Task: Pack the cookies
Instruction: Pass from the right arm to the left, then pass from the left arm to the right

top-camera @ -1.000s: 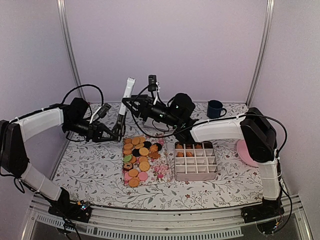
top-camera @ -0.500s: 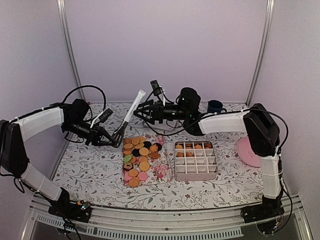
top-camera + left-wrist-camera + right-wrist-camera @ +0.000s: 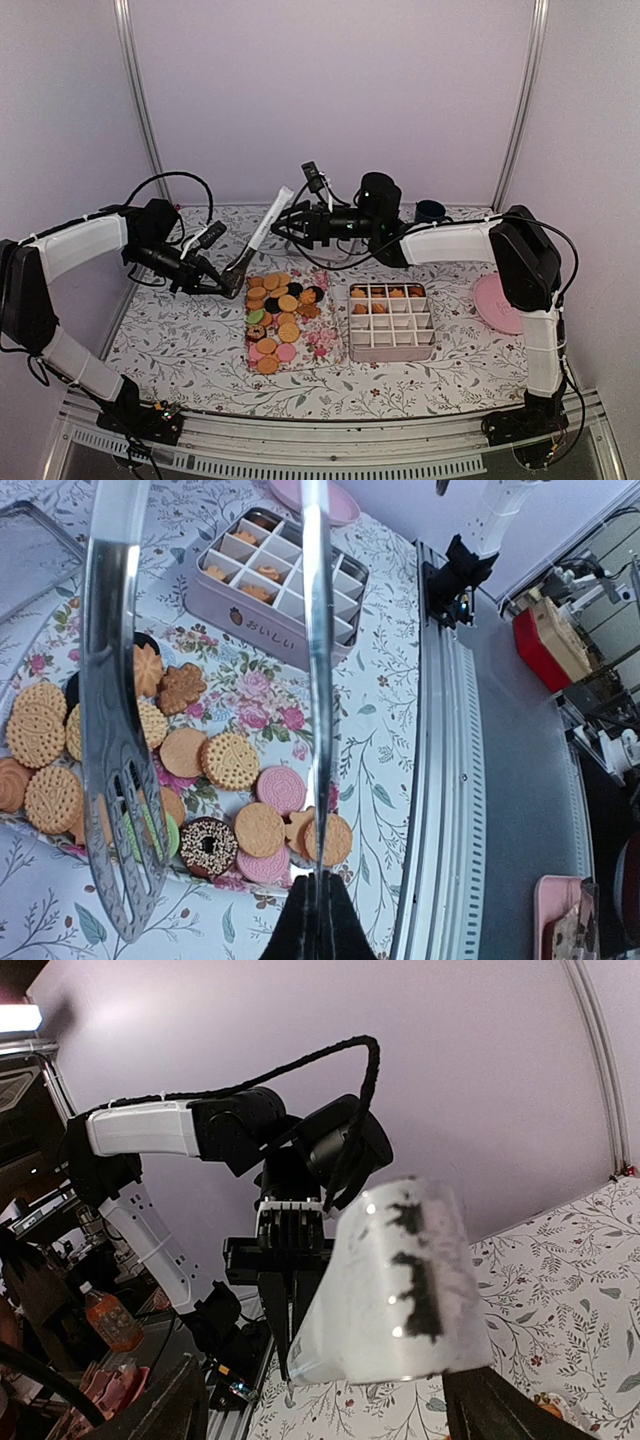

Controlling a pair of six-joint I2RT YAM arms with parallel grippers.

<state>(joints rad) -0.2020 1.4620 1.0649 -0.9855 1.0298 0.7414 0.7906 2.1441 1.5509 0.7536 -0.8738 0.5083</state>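
The cookies [image 3: 275, 310] lie heaped on a floral tray [image 3: 325, 345] at mid-table; in the left wrist view the cookies [image 3: 230, 760] are golden, pink and dark rounds. My left gripper [image 3: 225, 288] is shut on metal tongs [image 3: 262, 232], which slant up and to the right above the tray's far left corner. Seen from the left wrist, the left gripper [image 3: 318, 915] pinches one tong arm [image 3: 316, 680] and the slotted arm [image 3: 112, 730] hangs beside it. My right gripper [image 3: 285, 226] stands open just right of the tongs' white end [image 3: 390, 1280], fingers apart.
A divided pale box [image 3: 392, 320] stands right of the tray, with cookies in its far cells [image 3: 262, 572]. A pink plate [image 3: 492, 305] sits at the right edge and a blue mug [image 3: 431, 213] at the back. The table's front rail [image 3: 450, 780] runs close by.
My right gripper has opened off the tongs' white end and drawn back to the right. The tongs have tipped from upright to slanting right, and my left gripper has shut on them.
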